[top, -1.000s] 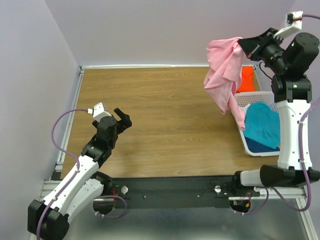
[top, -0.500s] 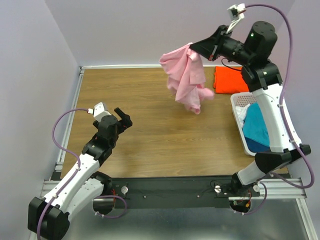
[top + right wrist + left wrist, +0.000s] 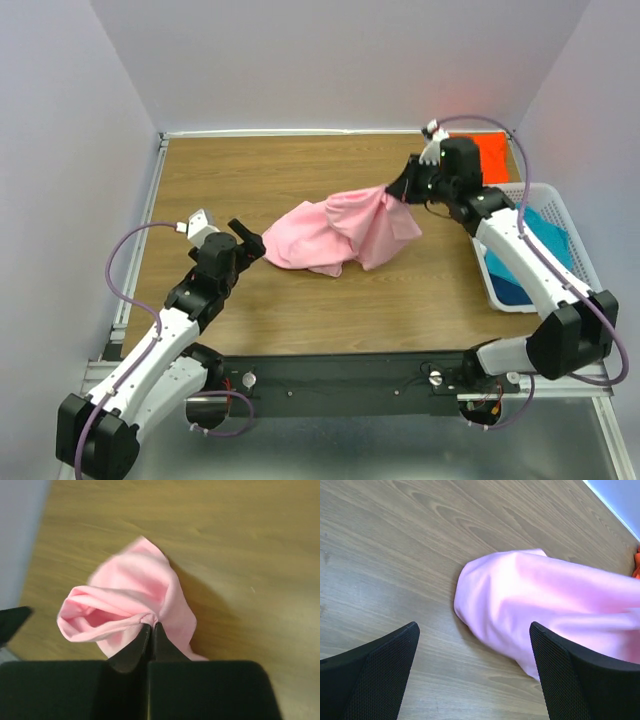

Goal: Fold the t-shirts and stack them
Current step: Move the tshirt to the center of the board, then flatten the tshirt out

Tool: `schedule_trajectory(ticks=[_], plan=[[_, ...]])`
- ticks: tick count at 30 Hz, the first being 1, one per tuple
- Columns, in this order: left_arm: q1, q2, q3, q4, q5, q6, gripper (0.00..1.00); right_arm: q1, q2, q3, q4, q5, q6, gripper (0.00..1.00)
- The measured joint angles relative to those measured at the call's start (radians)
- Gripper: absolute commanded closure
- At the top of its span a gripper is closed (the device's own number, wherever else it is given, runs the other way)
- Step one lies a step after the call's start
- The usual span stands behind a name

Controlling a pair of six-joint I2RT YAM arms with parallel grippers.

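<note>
The light pink t-shirt (image 3: 335,233) lies bunched on the middle of the wooden table, its right end lifted. My right gripper (image 3: 398,190) is shut on a fold of that end; the right wrist view shows the fingertips pinched on the pink cloth (image 3: 130,605). My left gripper (image 3: 248,240) is open and empty, just left of the shirt's near end, which shows in the centre and right of the left wrist view (image 3: 545,600). The orange t-shirt (image 3: 492,153) lies flat at the back right. The teal t-shirt (image 3: 545,240) lies in the basket.
The white lattice basket (image 3: 557,199) stands at the table's right edge, under my right arm. A metal rail (image 3: 140,230) runs along the left edge and grey walls close in the back and sides.
My right gripper has swung the pink t-shirt from high at the back down and left onto the table's middle. The left arm has hardly moved.
</note>
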Motion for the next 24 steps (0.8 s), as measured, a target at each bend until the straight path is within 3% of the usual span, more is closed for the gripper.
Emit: schedule_trajectory(ticks=[1, 2, 4, 5, 6, 10, 15, 21, 24], plan=[[0.000, 0.001, -0.003, 0.002, 0.004, -0.002, 0.02, -0.003, -0.010, -0.071, 0.013, 0.045, 0.003, 0.78], [0.000, 0.009, -0.009, 0.012, 0.016, -0.003, 0.02, -0.009, -0.008, -0.138, 0.010, 0.092, 0.009, 0.49], [0.000, 0.030, -0.015, 0.027, 0.033, -0.003, 0.02, -0.019, 0.024, -0.224, 0.005, 0.158, 0.026, 0.33], [0.000, 0.047, -0.021, 0.040, 0.045, -0.002, 0.02, -0.021, 0.046, -0.257, 0.004, 0.199, 0.031, 0.17], [0.000, 0.071, -0.024, 0.055, 0.058, -0.001, 0.02, -0.025, 0.069, -0.286, 0.002, 0.238, 0.041, 0.10], [0.000, 0.176, -0.033, 0.103, 0.099, 0.011, 0.02, -0.026, 0.083, -0.341, -0.008, 0.342, 0.072, 0.06], [0.001, 0.349, -0.022, 0.177, 0.143, 0.030, 0.02, -0.026, -0.047, -0.397, 0.005, 0.418, 0.082, 0.03], [0.008, 0.539, 0.036, 0.259, 0.205, 0.060, 0.04, -0.026, -0.122, -0.435, 0.018, 0.417, 0.058, 0.03], [0.015, 0.617, 0.070, 0.294, 0.227, 0.073, 0.10, -0.022, -0.100, -0.448, 0.053, 0.336, -0.005, 0.03]])
